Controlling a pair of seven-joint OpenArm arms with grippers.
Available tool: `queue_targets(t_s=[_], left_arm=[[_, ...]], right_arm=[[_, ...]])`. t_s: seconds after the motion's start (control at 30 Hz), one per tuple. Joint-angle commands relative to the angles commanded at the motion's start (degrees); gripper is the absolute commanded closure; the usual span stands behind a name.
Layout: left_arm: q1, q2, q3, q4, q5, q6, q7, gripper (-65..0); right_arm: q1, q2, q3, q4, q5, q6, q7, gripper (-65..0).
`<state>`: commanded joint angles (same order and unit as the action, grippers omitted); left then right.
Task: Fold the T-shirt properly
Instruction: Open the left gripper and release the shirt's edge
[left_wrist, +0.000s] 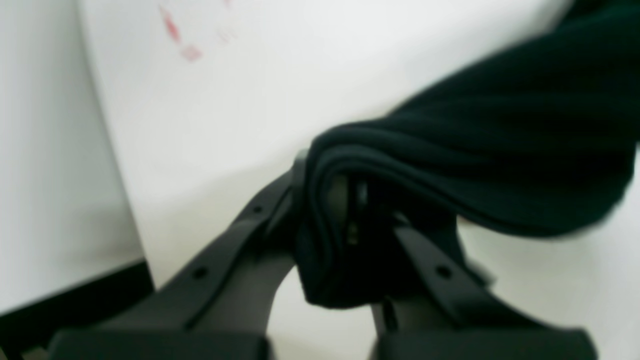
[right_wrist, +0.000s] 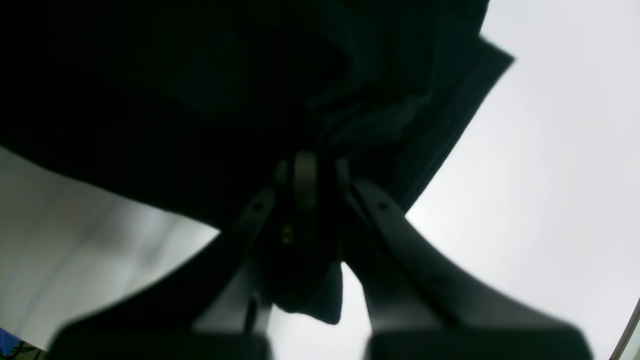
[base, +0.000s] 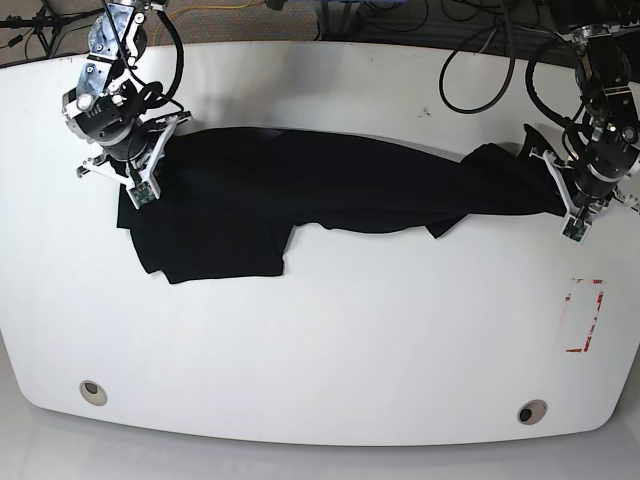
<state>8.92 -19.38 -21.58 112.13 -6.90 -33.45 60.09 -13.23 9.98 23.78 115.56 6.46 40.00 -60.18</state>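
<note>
Both grippers clamp bunched cloth: the T-shirt (base: 300, 180) stretches from the left gripper (left_wrist: 345, 200) to the right gripper (right_wrist: 307, 172).

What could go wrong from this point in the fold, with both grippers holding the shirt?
1. The left gripper pinches a bunched wad of the T-shirt, so several layers may lift together and crease the fold.
2. The right gripper holds close to the cloth's edge, which could slip out under tension.
3. The shirt is stretched across the white table with one part trailing forward, so it may drag unevenly.
</note>
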Motion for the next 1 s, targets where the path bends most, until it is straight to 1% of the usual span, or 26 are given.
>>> queue_targets(t_s=[0.13,0.4,0.5,0.6,0.77,0.87,0.9,0.93,1.0], left_arm=[[1.23,0.18,0.0,0.09,0.0,0.0,0.0,-1.8],[-0.09,-0.09,0.35,0.09,0.0,0.0,0.0,-1.8],[-4.75,-0.26,0.44,0.0,0.35,0.0,0.0,-2.1],[-9.05,-1.76,0.62,-0.09,0.35,0.0,0.0,-2.2],[-15.47,-3.34,4.4,-0.09,0.35,0.0,0.09,-2.5],[-17.32,-3.52,6.59,-0.09,0.35,0.0,0.18,-6.5],[-17.67,-3.78,7.12,-0.09,0.35,0.0,0.18,-11.7],[-17.67,-3.87,7.12,-0.09,0.35,0.0,0.18,-14.4],[-17.58,-3.87,7.3,-0.09,0.35,0.0,0.18,-22.4]], right_arm=[[0.0,-1.14,0.0,0.0,-0.44,0.0,0.0,0.0],[0.09,-1.23,0.0,0.0,-0.44,0.0,0.0,0.0],[0.18,-1.23,0.0,0.0,-0.44,0.0,0.0,0.0],[0.18,-1.23,0.0,0.0,-0.44,0.0,0.0,0.0],[0.35,-1.32,0.0,0.0,-0.44,0.0,0.0,0.0],[0.35,-1.32,-0.09,0.0,-0.44,0.0,0.0,0.0],[0.35,-1.32,-0.09,0.0,-0.44,0.0,0.0,0.0],[0.44,-1.32,-0.09,0.0,-0.44,0.0,0.0,0.0],[0.44,-1.41,-0.09,0.0,-0.44,0.0,0.0,0.0]])
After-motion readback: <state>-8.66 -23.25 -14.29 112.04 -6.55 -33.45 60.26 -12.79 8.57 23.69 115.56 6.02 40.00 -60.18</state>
